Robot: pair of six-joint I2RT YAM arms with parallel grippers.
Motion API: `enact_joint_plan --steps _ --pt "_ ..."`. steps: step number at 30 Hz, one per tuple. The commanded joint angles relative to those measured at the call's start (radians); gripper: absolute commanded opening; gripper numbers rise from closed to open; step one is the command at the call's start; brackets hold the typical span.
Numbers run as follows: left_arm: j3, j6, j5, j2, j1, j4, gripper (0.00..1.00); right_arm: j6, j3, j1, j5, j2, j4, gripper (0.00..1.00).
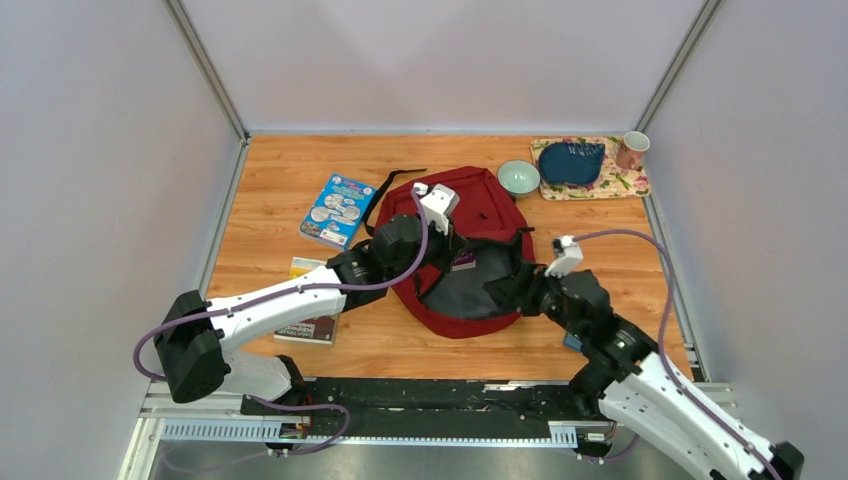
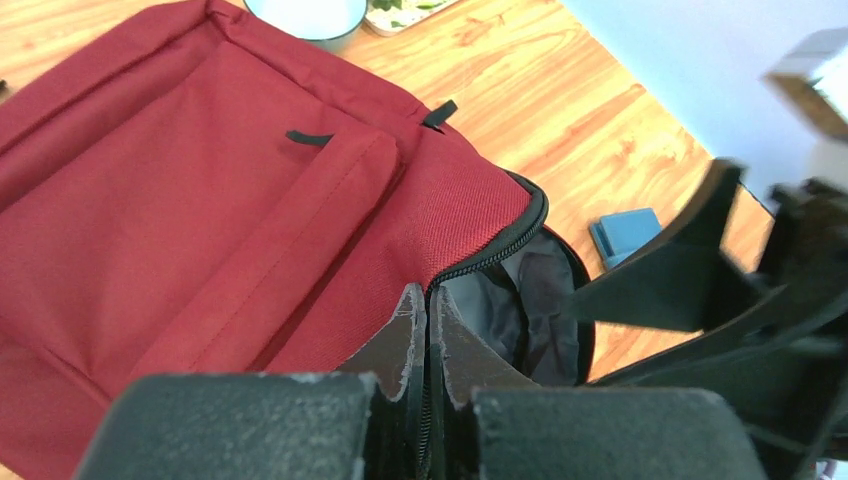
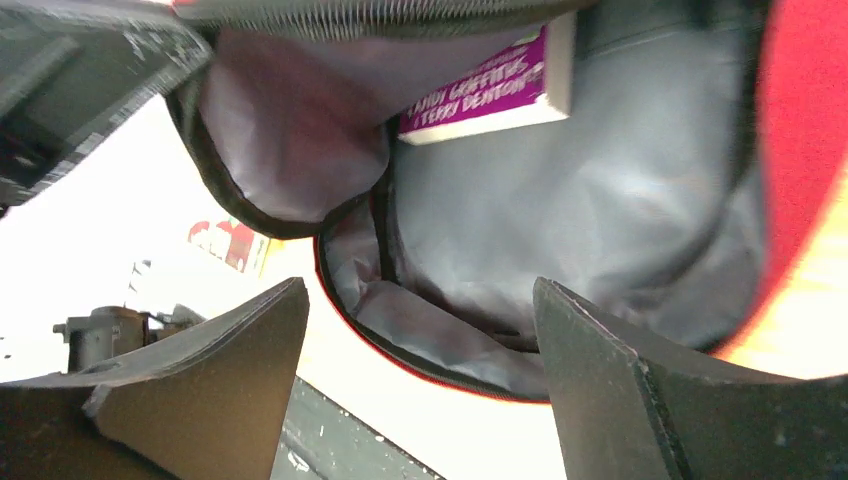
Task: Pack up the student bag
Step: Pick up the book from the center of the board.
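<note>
Books lie at the left of the bench (image 1: 290, 165): a blue book (image 1: 337, 209) flat on the wood, and a 2nd book (image 1: 308, 328) nearer the front edge, partly hidden under the left arm (image 1: 280, 300). Mid-bench, the dark red student bag (image 1: 480, 205) lies flat with its main compartment unzipped towards the arms, grey lining showing. The left jaws are closed on the zippered rim of that opening and hold it up. Inside the bag, 1 purple book (image 3: 490, 85) rests against the lining. The right arm (image 1: 600, 330) reaches to the mouth of the bag; the right jaws are spread wide with nothing between them. A small blue wallet (image 2: 625, 235) lies on the wood just beside the bag. At the far right, a pale green bowl (image 1: 518, 177) stands beside a floral mat (image 1: 625, 185). The mat carries a dark blue pouch (image 1: 572, 162) and a mug (image 1: 632, 150); what the mug holds cannot be told.
</note>
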Motion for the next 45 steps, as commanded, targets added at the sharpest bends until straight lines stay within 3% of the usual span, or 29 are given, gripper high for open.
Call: enact_joint_plan --steps 1,2,4,5,8,11,15,17,19,22,23,26,29,30,34,37,45 --pt "-0.02 -0.047 0.059 -0.033 0.006 0.039 0.01 -0.016 0.034 0.004 0.206 -0.217 -0.241 0.85" --pt "-0.024 -0.055 0.107 -0.029 0.006 0.035 0.04 -0.01 0.038 0.004 0.262 -0.295 -0.253 0.85" --pt "-0.031 -0.058 0.154 -0.024 0.006 0.023 0.24 0.009 0.052 0.004 0.324 -0.383 -0.285 0.85" --pt "-0.032 -0.054 0.222 -0.027 0.006 0.007 0.32 0.01 0.067 0.004 0.371 -0.4 -0.29 0.86" --pt "-0.061 -0.046 0.251 -0.061 0.003 -0.01 0.6 0.003 0.115 0.003 0.425 -0.41 -0.307 0.87" --pt "-0.126 -0.034 0.211 -0.145 0.005 -0.008 0.71 -0.012 0.167 0.004 0.409 -0.348 -0.304 0.88" --pt "-0.202 -0.021 0.024 -0.268 0.005 -0.074 0.77 -0.031 0.207 0.003 0.289 -0.237 -0.221 0.88" --pt "-0.224 -0.03 -0.142 -0.337 0.017 -0.179 0.81 -0.026 0.216 0.003 0.204 -0.157 -0.187 0.88" --pt "-0.264 -0.05 -0.235 -0.406 0.069 -0.238 0.83 -0.025 0.224 0.004 0.134 -0.074 -0.122 0.87" --pt "-0.328 -0.098 -0.26 -0.51 0.167 -0.358 0.85 -0.013 0.23 0.006 -0.007 0.039 -0.016 0.86" --pt "-0.348 -0.099 -0.254 -0.539 0.245 -0.391 0.9 -0.008 0.235 0.006 -0.081 0.072 0.01 0.85" --pt "-0.411 -0.089 -0.205 -0.636 0.429 -0.467 0.93 -0.008 0.279 0.02 -0.188 0.208 0.078 0.82" --pt "-0.425 -0.066 -0.13 -0.684 0.57 -0.537 0.96 -0.023 0.339 0.065 -0.24 0.331 0.122 0.8" --pt "-0.434 -0.061 -0.106 -0.688 0.669 -0.548 0.97 -0.028 0.356 0.099 -0.242 0.387 0.13 0.8" --pt "-0.452 -0.076 0.113 -0.642 0.912 -0.6 0.97 -0.054 0.448 0.161 -0.279 0.529 0.149 0.8" --pt "-0.489 -0.095 0.192 -0.63 1.027 -0.581 0.97 -0.072 0.535 0.207 -0.314 0.65 0.118 0.8" --pt "-0.564 -0.098 0.316 -0.581 1.206 -0.565 0.97 -0.011 0.718 0.306 -0.363 0.967 0.075 0.78"
